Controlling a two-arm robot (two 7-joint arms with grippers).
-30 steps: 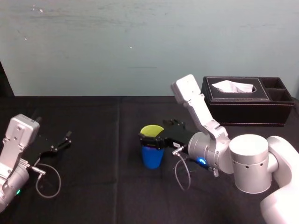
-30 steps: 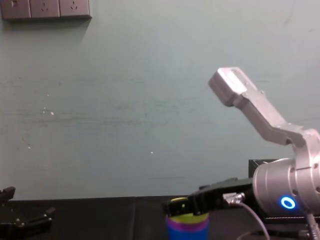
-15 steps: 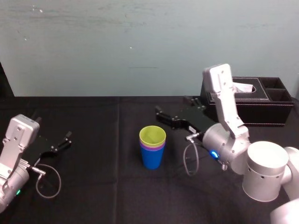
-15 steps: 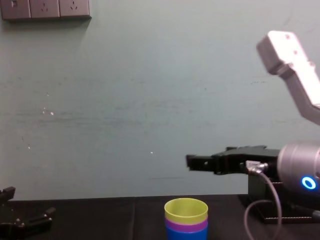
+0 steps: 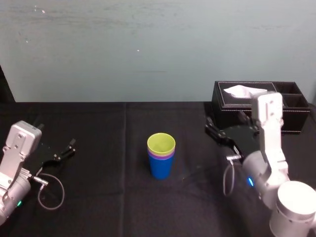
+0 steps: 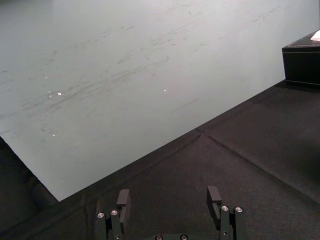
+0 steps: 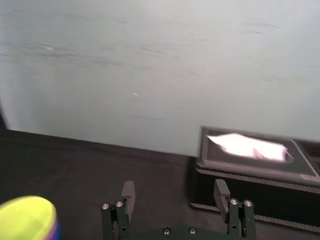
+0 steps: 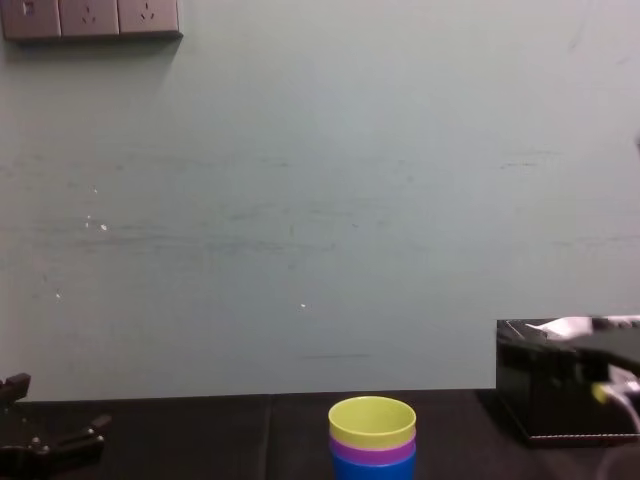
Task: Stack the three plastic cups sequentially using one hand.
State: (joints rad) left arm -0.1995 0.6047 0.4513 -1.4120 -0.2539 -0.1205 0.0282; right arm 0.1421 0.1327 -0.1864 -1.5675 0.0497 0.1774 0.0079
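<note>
The three plastic cups stand nested in one upright stack at the middle of the black table. The yellow-green cup (image 5: 161, 142) is on top, the purple cup (image 5: 161, 155) shows as a band below it, and the blue cup (image 5: 161, 167) is at the bottom. The chest view shows the stack (image 8: 372, 438) from the side. My right gripper (image 5: 224, 123) hovers open and empty to the right of the stack, well apart from it and close to the tissue box. In its wrist view the right gripper (image 7: 174, 190) holds nothing, and the yellow-green cup (image 7: 27, 217) sits off to one side. My left gripper (image 5: 55, 137) rests open at the far left.
A black tissue box (image 5: 261, 106) with a white tissue stands at the back right, just behind the right gripper. A pale green wall (image 8: 320, 200) closes the far edge of the table. Loose cables (image 5: 49, 192) hang by both wrists.
My right gripper has drawn away from the yellow-green cup's rim, risen, and swung right toward the tissue box, staying open. The stack and left arm have not moved.
</note>
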